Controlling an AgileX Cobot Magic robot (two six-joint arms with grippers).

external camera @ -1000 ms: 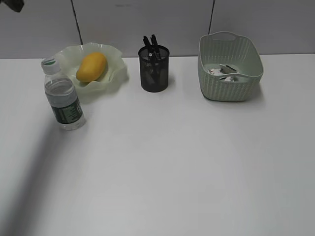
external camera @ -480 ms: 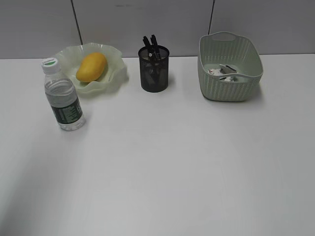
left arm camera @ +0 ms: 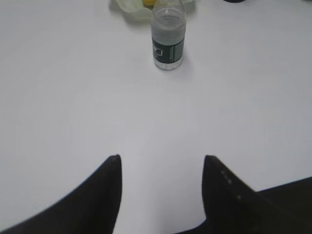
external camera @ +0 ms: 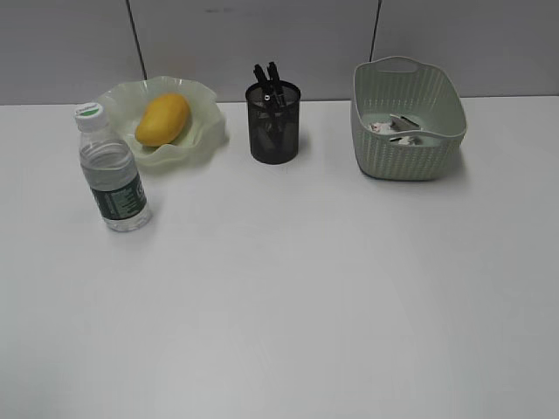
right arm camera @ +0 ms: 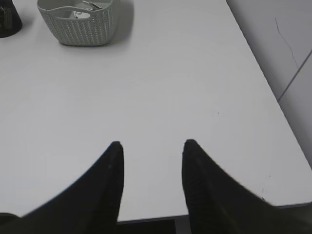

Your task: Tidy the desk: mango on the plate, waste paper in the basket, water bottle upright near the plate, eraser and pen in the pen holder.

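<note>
Gone from the far-left corner is the dark arm tip and its shadow; nothing else has shifted. We see the water bottle [external camera: 111,170] upright just near-left of the plate [external camera: 203,131] holding the mango [external camera: 162,119]; pens stand in the pen holder [external camera: 273,121], though the eraser probably hides inside; waste paper [external camera: 395,127] lies in the basket [external camera: 409,148]. Left gripper [left arm camera: 161,158] faces the bottle, well apart; right gripper [right arm camera: 152,144] likewise from the basket. Both jaws stand apart, empty.

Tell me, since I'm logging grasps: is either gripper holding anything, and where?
Nothing is held: the left gripper and right gripper both stand open over bare white desk.
</note>
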